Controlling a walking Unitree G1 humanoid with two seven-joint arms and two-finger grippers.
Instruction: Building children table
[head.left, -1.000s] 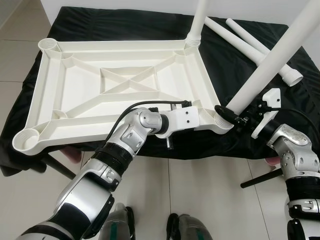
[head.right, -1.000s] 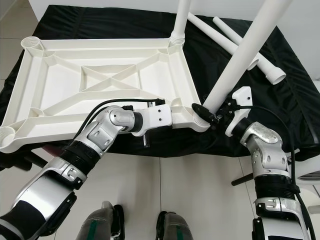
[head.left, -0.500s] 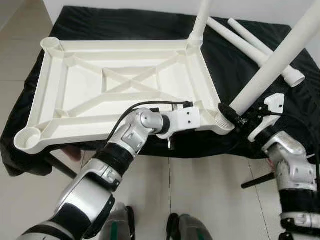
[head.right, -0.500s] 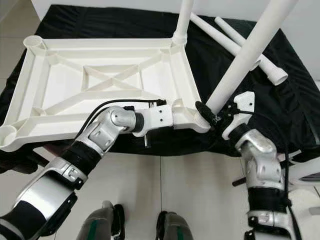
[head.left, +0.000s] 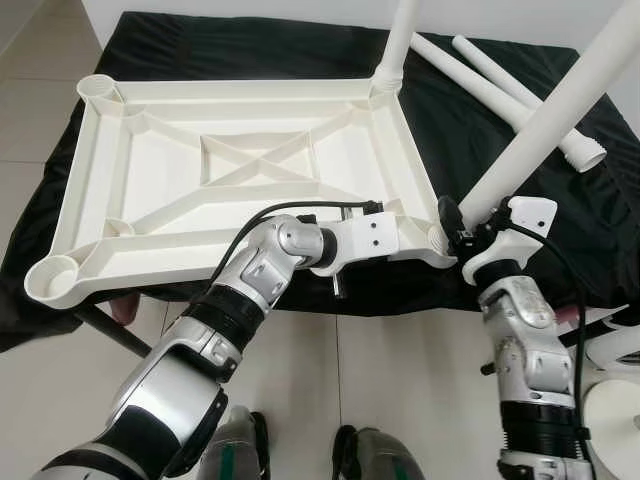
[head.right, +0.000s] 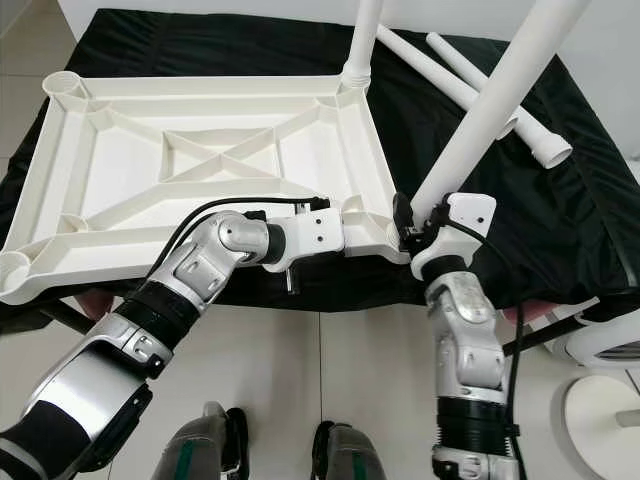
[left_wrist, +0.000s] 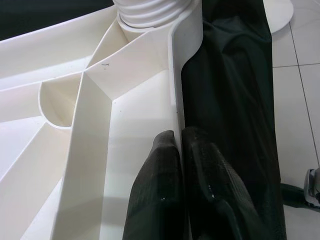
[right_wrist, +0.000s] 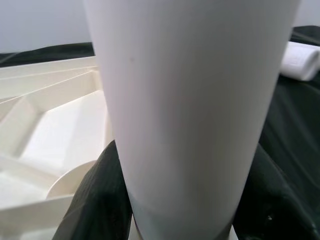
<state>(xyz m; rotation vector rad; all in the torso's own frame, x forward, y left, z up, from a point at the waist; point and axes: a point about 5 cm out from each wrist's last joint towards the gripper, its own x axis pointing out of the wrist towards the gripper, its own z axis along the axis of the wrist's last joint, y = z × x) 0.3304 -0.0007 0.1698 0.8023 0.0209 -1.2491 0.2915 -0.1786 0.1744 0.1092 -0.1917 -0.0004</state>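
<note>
Jaws of the left gripper (left_wrist: 179, 150) pinched together on the thin near rim of the white tabletop (head.left: 250, 170), one black finger (left_wrist: 157, 175) inside the wall, the other outside against the black cloth (head.left: 480, 130); grip placed on the near long edge, just beside the near-right corner socket. Jaws of the right gripper (head.left: 452, 222) clamped around the foot of a white leg (head.left: 545, 125), dark pads (right_wrist: 95, 200) hugging both sides of the tube right above that corner socket; leg tilted, leaning up and away to the right.

Tabletop lying upside down, ribs and a crossed brace facing up, resting on a desk draped in the black cloth, near edge overhanging slightly. Four round corner sockets counted: far-right one filled by a second leg (head.left: 398, 40) standing upright, far-left socket (head.left: 97, 88) and near-left socket (head.left: 50, 277) open, near-right one meeting the held leg. Two spare legs (head.left: 500, 95) lying side by side on the cloth at the far right, well apart from the grippers. Four legs in all.

Below the desk, pale tiled floor (head.left: 400, 380) with thin grout lines; dark desk struts angling down on both sides; a round white base (head.right: 605, 420) at the right edge; white wall behind the desk.
</note>
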